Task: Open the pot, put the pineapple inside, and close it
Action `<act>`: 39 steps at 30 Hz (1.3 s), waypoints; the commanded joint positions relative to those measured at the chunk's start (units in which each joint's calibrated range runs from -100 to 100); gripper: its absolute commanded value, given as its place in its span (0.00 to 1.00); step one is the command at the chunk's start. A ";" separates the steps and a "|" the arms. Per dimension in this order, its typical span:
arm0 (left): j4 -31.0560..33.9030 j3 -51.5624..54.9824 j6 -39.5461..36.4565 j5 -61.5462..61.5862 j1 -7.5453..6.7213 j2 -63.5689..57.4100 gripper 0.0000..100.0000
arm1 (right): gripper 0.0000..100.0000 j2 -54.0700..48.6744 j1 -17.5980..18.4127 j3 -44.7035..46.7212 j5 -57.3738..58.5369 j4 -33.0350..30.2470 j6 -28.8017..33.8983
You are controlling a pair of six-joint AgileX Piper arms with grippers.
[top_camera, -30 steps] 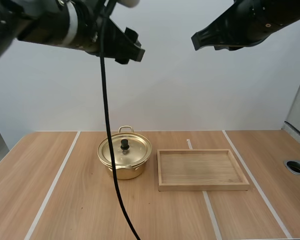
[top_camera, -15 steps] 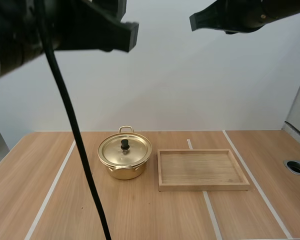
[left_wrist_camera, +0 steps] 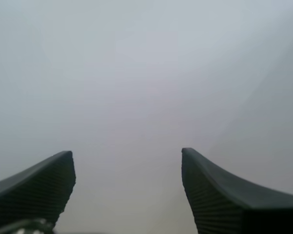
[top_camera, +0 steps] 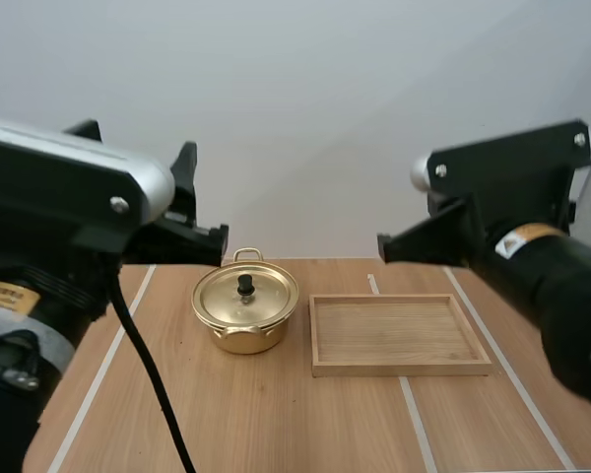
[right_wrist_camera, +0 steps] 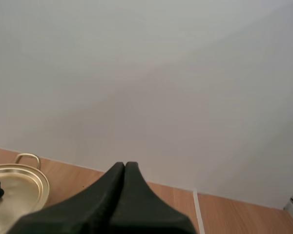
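Wooden tray (top_camera: 402, 369) sits flat on the light wood table (top_camera: 276, 424) — shallow, rectangular, long side facing us. A white stripe (top_camera: 415, 424) runs out from under the tray's near rim toward the front. A second stripe (top_camera: 508, 367) slants past just right of the tray — and a third stripe (top_camera: 98, 379) lies well off to the tray's left.

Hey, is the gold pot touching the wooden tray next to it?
Apart. The high view shows a strip of bare table between the pot and the left rim of the tray.
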 commanded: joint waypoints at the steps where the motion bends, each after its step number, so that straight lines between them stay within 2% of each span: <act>1: 1.49 4.37 -0.50 1.33 -0.28 -0.45 1.00 | 0.00 -6.84 -0.18 6.39 -6.11 1.51 0.24; 7: 2.17 16.12 -4.65 -1.12 -0.28 -1.85 1.00 | 0.00 -9.84 0.21 14.39 -5.96 -4.07 0.24; 14: 1.57 26.80 -8.46 -21.31 -0.14 -4.47 1.00 | 0.00 -9.84 -0.05 28.21 -22.46 -3.19 0.24; 17: 1.57 28.70 -8.57 -22.61 -0.11 -4.47 1.00 | 0.00 -9.84 -0.22 28.48 -20.21 -0.78 0.55; 24: 1.44 28.70 -10.22 -11.76 -0.11 -4.72 1.00 | 0.00 -9.84 -0.27 28.48 -24.54 14.76 1.83; 27: 2.03 28.70 -10.22 -6.74 -0.11 -4.72 1.00 | 0.00 -9.84 -0.27 28.48 -21.75 13.26 1.74; 31: 2.16 28.70 -10.22 -6.87 0.24 -4.72 1.00 | 0.00 -10.08 0.11 28.48 -16.02 9.82 1.74; 36: 3.32 28.70 -10.34 0.89 0.65 -4.72 1.00 | 0.00 -10.63 0.50 28.48 0.06 10.07 2.53; 39: 4.01 28.70 -11.45 1.86 0.65 -4.72 1.00 | 0.00 -11.50 0.64 28.48 -0.93 9.25 2.53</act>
